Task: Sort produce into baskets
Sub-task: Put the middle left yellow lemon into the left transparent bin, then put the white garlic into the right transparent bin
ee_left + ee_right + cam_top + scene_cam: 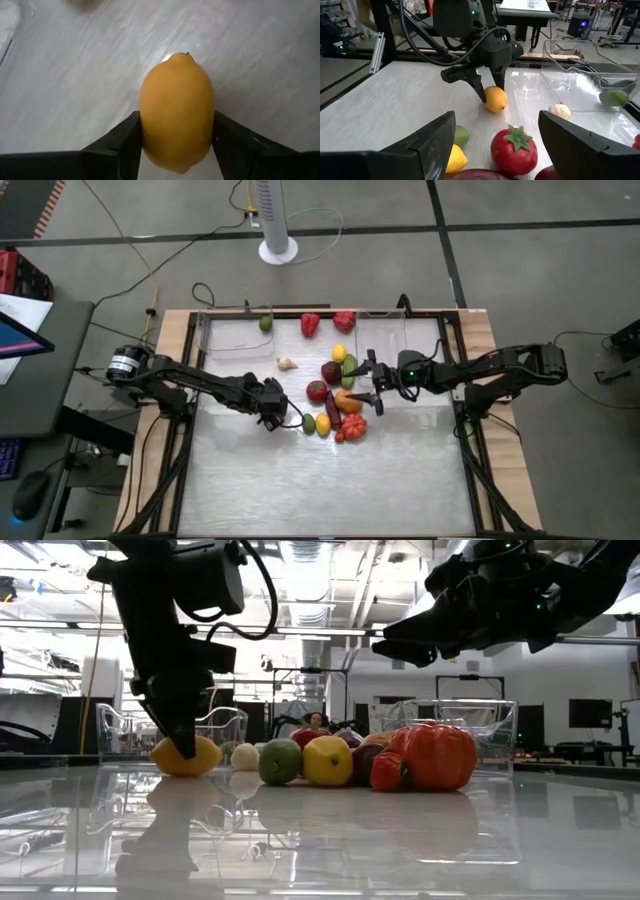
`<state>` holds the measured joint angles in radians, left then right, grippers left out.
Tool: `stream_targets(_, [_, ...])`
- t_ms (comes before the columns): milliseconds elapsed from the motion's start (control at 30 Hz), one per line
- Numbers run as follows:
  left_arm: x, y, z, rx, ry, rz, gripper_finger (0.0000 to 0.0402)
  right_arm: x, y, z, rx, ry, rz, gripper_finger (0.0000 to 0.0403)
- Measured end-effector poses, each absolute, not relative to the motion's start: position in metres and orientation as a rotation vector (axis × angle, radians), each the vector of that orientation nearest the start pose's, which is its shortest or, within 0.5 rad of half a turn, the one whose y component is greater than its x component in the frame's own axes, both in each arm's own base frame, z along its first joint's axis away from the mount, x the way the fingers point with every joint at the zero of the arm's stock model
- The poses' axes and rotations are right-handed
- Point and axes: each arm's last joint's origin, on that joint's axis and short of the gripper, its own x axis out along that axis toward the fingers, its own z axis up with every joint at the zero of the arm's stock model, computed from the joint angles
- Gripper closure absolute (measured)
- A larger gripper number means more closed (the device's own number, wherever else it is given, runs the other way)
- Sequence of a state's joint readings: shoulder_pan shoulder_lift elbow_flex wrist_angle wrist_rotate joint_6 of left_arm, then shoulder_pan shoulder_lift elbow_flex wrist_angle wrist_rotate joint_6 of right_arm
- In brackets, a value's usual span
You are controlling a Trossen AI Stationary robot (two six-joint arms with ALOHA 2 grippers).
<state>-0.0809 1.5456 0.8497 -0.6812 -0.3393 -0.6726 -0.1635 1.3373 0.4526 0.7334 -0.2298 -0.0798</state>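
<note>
A yellow-orange lemon [176,115] lies on the white table, left of the produce pile [338,395], with my left gripper [273,413] shut on it. The gripper hides the lemon in the high view. The pile holds a tomato [514,149], a lime [280,761], another lemon [328,760] and red peppers [432,756]. Two clear baskets stand at the far edge, one on the left [228,338] and one on the right [420,330]. My right gripper [375,385] hangs open, roughly level, above the pile's right side. My left gripper pinches the lemon's two long sides [145,131] between its two fingers, about the fruit's widest part. The fingers [479,90] slant steeply down from above and from the table's left. The lemon rests on the table [185,757], its pointed tip away from the wrist.
A lime [266,323] lies in the left basket. Two red peppers [311,325] [345,321] sit between the baskets, and a pale garlic [287,363] lies alone left of the pile. The near half of the table [330,490] is bare.
</note>
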Motion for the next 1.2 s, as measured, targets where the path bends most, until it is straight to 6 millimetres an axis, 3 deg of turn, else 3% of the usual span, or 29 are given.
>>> stream_targets(167, [0.251, -0.006, 0.179, -0.24, 1.147, 0.679, 0.0218, 0.253, -0.035, 0.194, -0.05, 0.146, 0.072, 0.0092])
stream_targets(433, [0.219, 0.019, 0.243, -0.136, 0.82, 0.951, 0.0207, 0.253, -0.035, 0.195, -0.051, 0.142, 0.072, 0.0092])
stream_targets(533, [0.207, 0.037, 0.257, -0.103, 0.747, 1.061, 0.0206, 0.253, -0.035, 0.195, -0.051, 0.14, 0.072, 0.0092])
stream_targets(700, [0.195, 0.077, 0.263, -0.133, 0.771, 1.163, 0.0195, 0.253, -0.035, 0.195, -0.044, 0.139, 0.071, 0.0092])
stream_targets(900, [0.187, 0.114, 0.265, -0.199, 0.784, 1.127, 0.0121, 0.253, -0.035, 0.195, -0.043, 0.142, 0.071, 0.0092])
stream_targets(1067, [0.182, 0.124, 0.271, -0.176, 0.797, 1.12, 0.0083, 0.253, -0.035, 0.195, -0.047, 0.142, 0.071, 0.0092])
stream_targets(1200, [0.2, 0.114, 0.273, -0.173, 0.788, 0.887, 0.0086, 0.253, -0.036, 0.195, -0.051, 0.141, 0.067, 0.0092])
